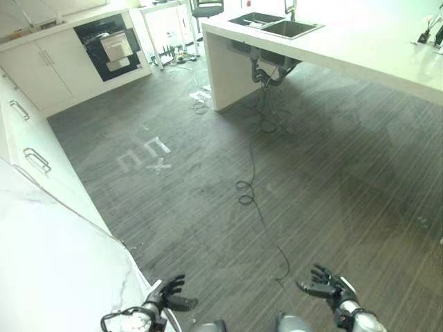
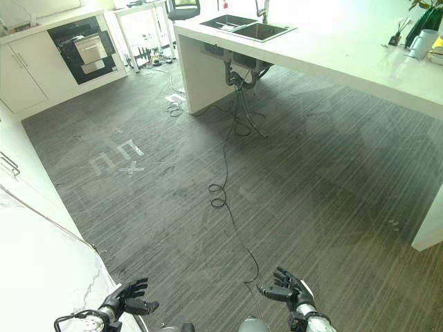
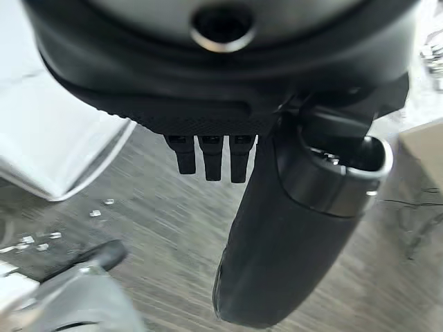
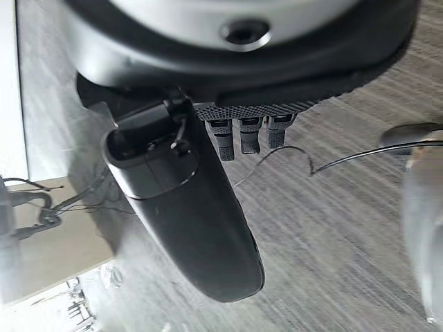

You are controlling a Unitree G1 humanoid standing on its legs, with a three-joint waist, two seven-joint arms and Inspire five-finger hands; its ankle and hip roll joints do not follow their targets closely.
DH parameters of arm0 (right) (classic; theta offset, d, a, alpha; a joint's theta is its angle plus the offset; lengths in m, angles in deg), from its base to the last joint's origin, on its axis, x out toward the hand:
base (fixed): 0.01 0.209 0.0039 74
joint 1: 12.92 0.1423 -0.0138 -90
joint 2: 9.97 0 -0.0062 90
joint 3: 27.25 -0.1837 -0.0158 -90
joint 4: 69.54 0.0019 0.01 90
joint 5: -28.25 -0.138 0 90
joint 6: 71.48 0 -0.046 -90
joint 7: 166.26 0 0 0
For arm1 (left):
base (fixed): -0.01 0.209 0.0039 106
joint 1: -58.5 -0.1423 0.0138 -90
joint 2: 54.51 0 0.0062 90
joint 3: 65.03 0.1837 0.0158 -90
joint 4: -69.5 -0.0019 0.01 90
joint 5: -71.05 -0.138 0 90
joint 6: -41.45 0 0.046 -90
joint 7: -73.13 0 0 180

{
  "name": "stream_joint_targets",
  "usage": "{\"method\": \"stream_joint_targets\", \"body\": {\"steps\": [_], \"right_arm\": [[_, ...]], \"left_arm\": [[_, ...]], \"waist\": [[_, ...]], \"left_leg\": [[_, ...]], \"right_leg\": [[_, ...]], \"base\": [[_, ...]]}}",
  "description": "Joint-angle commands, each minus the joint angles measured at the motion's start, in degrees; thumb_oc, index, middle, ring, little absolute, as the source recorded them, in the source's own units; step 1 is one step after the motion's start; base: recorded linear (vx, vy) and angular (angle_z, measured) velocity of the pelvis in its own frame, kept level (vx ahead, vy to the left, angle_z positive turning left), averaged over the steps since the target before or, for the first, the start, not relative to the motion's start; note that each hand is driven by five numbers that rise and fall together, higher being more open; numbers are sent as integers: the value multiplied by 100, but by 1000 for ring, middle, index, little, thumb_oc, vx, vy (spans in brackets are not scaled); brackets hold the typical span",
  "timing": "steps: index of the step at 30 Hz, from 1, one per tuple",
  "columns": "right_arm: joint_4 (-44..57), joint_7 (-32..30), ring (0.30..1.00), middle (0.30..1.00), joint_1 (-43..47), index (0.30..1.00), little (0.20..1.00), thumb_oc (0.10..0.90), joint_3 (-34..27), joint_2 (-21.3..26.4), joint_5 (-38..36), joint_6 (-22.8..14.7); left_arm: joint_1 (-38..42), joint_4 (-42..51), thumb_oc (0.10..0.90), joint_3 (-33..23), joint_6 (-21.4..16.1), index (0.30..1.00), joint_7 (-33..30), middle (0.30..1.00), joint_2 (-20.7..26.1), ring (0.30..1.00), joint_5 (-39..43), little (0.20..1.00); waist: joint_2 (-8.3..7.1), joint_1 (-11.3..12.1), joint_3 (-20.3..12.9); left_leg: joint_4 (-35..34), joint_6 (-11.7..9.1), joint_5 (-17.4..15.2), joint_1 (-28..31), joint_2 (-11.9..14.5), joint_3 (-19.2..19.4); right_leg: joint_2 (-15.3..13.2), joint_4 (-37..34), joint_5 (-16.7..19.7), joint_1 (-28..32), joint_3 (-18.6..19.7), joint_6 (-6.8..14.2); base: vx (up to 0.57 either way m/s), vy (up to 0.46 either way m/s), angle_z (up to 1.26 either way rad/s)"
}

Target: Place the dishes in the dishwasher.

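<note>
A: Head views, status?
B: Left hand point(image 1: 168, 293) and right hand point(image 1: 325, 283) hover well above the floor point(image 1: 208, 194), fingers relaxed, holding nothing. The dishwasher point(image 1: 109, 45) stands shut in the far cabinet wall; the sink point(image 1: 277, 25) sits in the island counter point(image 1: 360, 48).
A: Wrist views?
B: Both confirm released fingers above bare floor.

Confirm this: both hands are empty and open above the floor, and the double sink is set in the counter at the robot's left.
Wrong on the sink: it sits in the island counter far ahead, toward the right, as the left eye view shows. The left hand and right hand are indeed open and empty.
</note>
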Motion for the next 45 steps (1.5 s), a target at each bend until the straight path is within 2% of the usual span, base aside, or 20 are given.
{"method": "stream_joint_targets", "body": {"steps": [1,8,10,13,15,17,19,22,27,29,30,31,34,35,36,37,40,41,44,45], "right_arm": [[360,183,900,900,405,900,900,800,-91,94,-110,-650],[358,95,900,900,399,900,900,800,-122,70,247,-480],[532,-25,900,900,430,900,900,800,-114,53,208,-499],[772,33,900,900,429,900,900,800,-118,105,227,-458],[842,82,900,900,377,900,900,800,-125,145,513,-463],[871,77,900,900,368,900,900,800,-104,189,465,-443],[875,128,900,900,327,900,900,800,-159,242,459,-420],[806,254,900,900,305,900,900,800,-186,266,525,-374],[617,227,900,900,297,900,900,800,-90,297,404,-363],[588,184,900,900,357,900,900,800,71,363,478,-478],[599,162,900,900,364,900,900,800,92,383,469,-484],[650,140,900,900,345,900,900,800,108,512,524,-558],[672,105,900,900,313,900,900,800,74,589,583,-537],[639,80,900,900,323,900,900,800,83,595,559,-554],[536,110,900,900,372,900,900,800,113,559,568,-646],[515,25,900,900,414,900,900,800,165,482,594,-629],[506,-146,900,900,458,900,900,800,314,446,518,-601],[431,-262,900,900,513,900,900,800,374,434,399,-649],[410,-282,900,900,568,900,900,800,364,471,398,-673],[339,-319,900,900,589,900,900,800,342,470,428,-660]], "left_arm": [[197,521,800,-217,-557,900,-259,900,64,900,187,900],[181,829,800,-218,-761,900,-165,900,39,900,544,900],[274,1080,800,-150,-724,900,-150,900,124,900,667,900],[443,1274,800,-75,-578,900,-224,900,194,900,826,900],[441,1334,800,-45,-557,900,-316,900,196,900,652,900],[387,1366,800,-35,-583,900,-443,900,167,900,690,900],[362,1354,800,-89,-578,900,-505,900,146,900,664,900],[300,1199,800,-111,-677,900,-547,900,21,900,564,900],[95,1015,800,-220,-953,900,-654,900,-112,900,386,900],[47,1013,800,-168,-1018,900,-700,900,-92,900,170,900],[43,1013,800,-166,-1033,900,-680,900,-89,900,141,900],[20,1124,800,-128,-1073,900,-655,900,-94,900,121,900],[62,1232,800,-115,-965,900,-572,900,-36,900,122,900],[89,1229,800,-107,-953,900,-543,900,-32,900,105,900],[98,1152,800,-103,-996,900,-529,900,-67,900,-37,900],[32,1055,800,-112,-1048,900,-557,900,-97,900,-134,900],[-89,976,800,-82,-1076,900,-573,900,-128,900,-134,900],[-197,950,800,-94,-978,900,-446,900,-122,900,-301,900],[-211,897,800,-69,-949,900,-407,900,-107,900,-348,900],[-214,811,800,-65,-924,900,-440,900,-106,900,-397,900]], "waist": [[-24,45,19],[-15,37,52],[70,-41,136],[181,-163,348],[219,-141,449],[151,-159,519],[-5,-255,573],[-114,-319,592],[-25,-329,418],[19,-279,356],[-7,-258,354],[-111,-150,395],[-204,-76,481],[-197,-6,512],[-211,188,545],[-212,335,592],[-171,592,655],[-184,797,725],[-149,819,684],[-105,800,638]], "left_leg": [[448,180,-1081,3,-76,308],[448,378,-1134,-5,-265,63],[448,552,-1148,-26,-349,-140],[448,765,-1150,-69,-465,-303],[448,770,-1170,14,-518,-239],[448,738,-1287,193,-618,-160],[448,671,-1469,448,-781,-312],[448,651,-1716,752,-920,-455],[448,431,-1723,1411,-867,-666],[598,-84,-418,1684,-696,-682],[1102,-196,-120,1489,-686,-688],[3074,-494,451,420,-736,-550],[4318,-498,486,-529,-483,-164],[4343,-436,390,-836,-553,-105],[3400,-258,258,-1166,-683,-22],[1984,-200,341,-1148,-484,111],[934,-367,936,-1620,-473,-241],[586,-448,1169,-2022,-311,-370],[449,-354,923,-1959,-239,-198],[448,-267,667,-1792,-273,-271]], "right_leg": [[45,-2,-702,182,-88,184],[103,-2,-619,328,32,203],[294,-2,-277,410,93,209],[410,1470,377,-384,99,348],[166,2093,632,-751,-197,351],[83,1607,778,-944,-439,401],[104,105,1038,-1065,-488,458],[-115,-2,1172,-1495,-412,518],[134,-2,630,-1141,-328,209],[328,-2,217,-787,-265,-87],[337,-2,138,-707,-227,-146],[282,-2,-154,-380,-64,-327],[254,-2,-388,-16,-77,-482],[270,-2,-455,102,-72,-475],[315,-2,-584,259,75,-422],[429,-2,-742,463,193,-375],[606,-2,-907,679,505,-328],[604,-2,-1024,852,625,-318],[453,-2,-1095,963,530,-226],[386,-2,-1144,1056,473,-148]], "base": [[20,110,-11],[33,86,2],[55,155,12],[-1,181,17],[165,148,-6],[340,-19,-9],[542,-256,-1],[433,-207,35],[415,-203,18],[428,-217,5],[459,-240,-6],[331,-181,-10],[274,-148,-27],[402,-34,-19],[655,101,-47],[624,133,-73],[530,205,-68],[603,299,-59],[365,268,-62],[270,249,-51]]}}
